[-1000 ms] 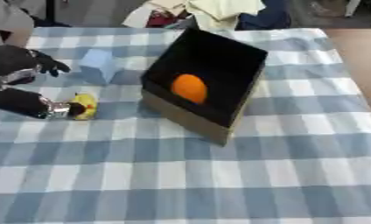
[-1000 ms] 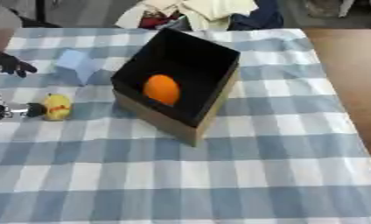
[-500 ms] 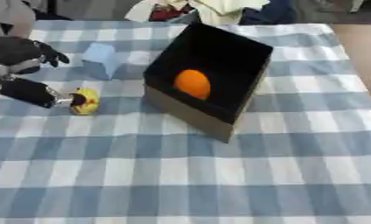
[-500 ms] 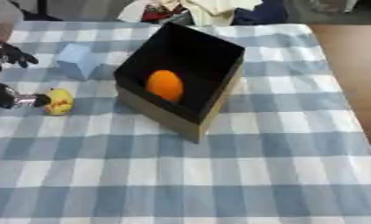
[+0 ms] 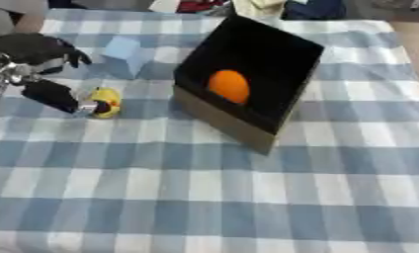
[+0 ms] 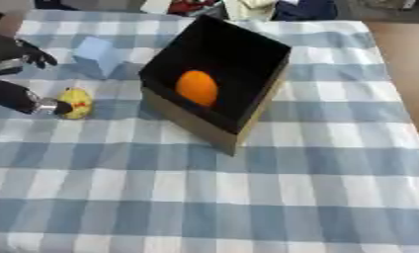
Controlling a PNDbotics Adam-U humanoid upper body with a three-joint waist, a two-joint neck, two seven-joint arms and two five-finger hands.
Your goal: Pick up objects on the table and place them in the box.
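Observation:
A small yellow toy lies on the checked cloth at the left. My left hand is beside it, open, with the thumb a little above the toy's left side and the fingers spread well above it. A pale blue block stands just behind the toy. The cardboard box, black inside, sits tilted in the middle with an orange in it. My right hand shows in no view.
A heap of clothes lies along the far edge behind the box. Bare brown tabletop shows to the right of the blue and white checked cloth, which spreads wide in front of the box.
The camera has tilted, so the whole picture has shifted. My left thumb has come down closer to the yellow toy; the box, orange and blue block have not moved.

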